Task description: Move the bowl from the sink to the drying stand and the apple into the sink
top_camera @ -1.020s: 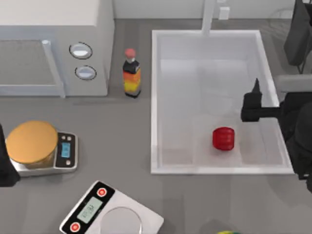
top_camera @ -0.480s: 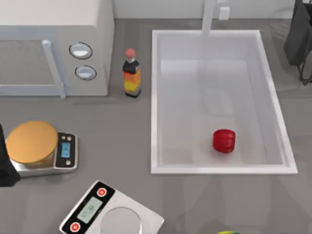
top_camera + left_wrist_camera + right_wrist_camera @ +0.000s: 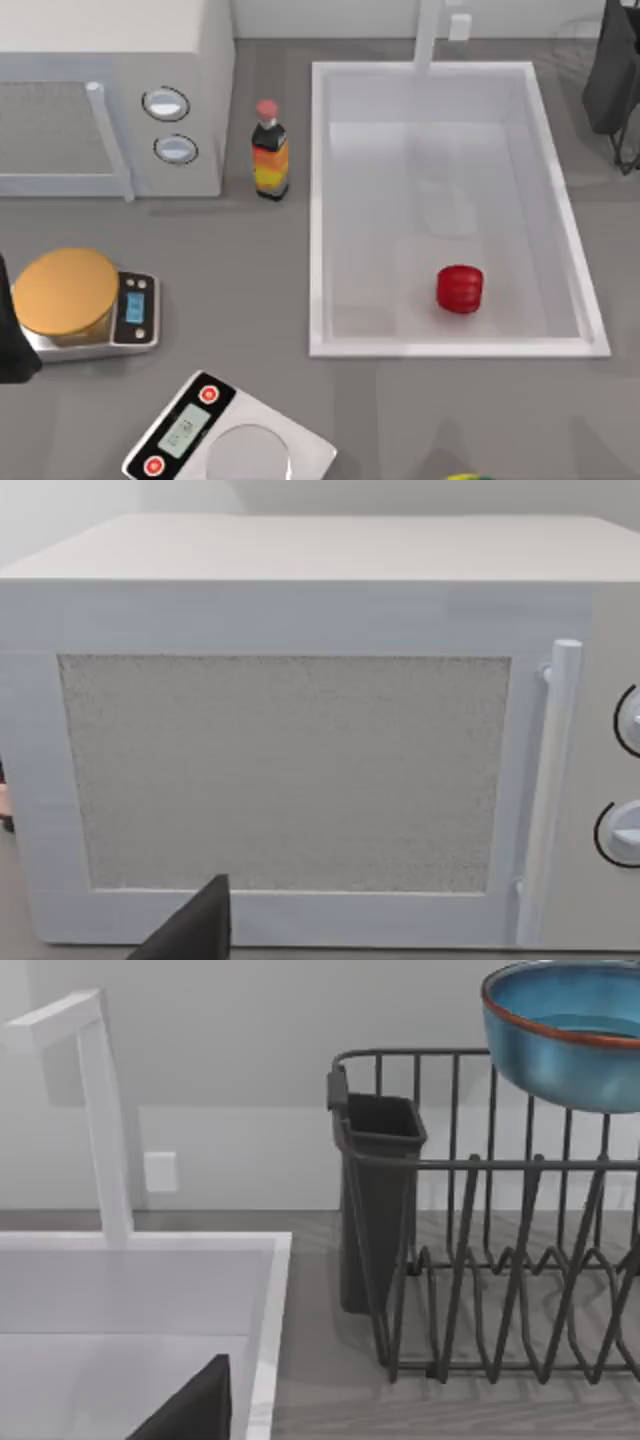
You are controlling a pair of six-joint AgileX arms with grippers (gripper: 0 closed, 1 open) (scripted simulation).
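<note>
The red apple [image 3: 459, 288] lies on the floor of the white sink [image 3: 318, 200], near the middle of its front side. The blue bowl [image 3: 570, 1030] with its reddish rim rests on top of the dark wire drying stand [image 3: 480, 1260], which stands to the right of the sink [image 3: 150, 1250]. The stand's dark edge [image 3: 612, 70] reaches into the top view's far right corner. My right gripper [image 3: 195, 1410] is out of the top view, holding nothing that I can see. My left arm [image 3: 8, 340] is parked at the table's left edge, its gripper [image 3: 195, 930] facing the microwave.
A white microwave [image 3: 110, 100] stands at the back left, with a red-capped bottle [image 3: 269, 150] beside it. An orange disc on a scale [image 3: 70, 295] and a second scale [image 3: 225, 435] sit at the front left. The faucet post [image 3: 427, 35] rises behind the sink. A yellow-green thing [image 3: 465, 477] peeks in at the front edge.
My right gripper, which hung over the sink's right rim beside the apple one second ago, has left the top view. The apple has stayed in place.
</note>
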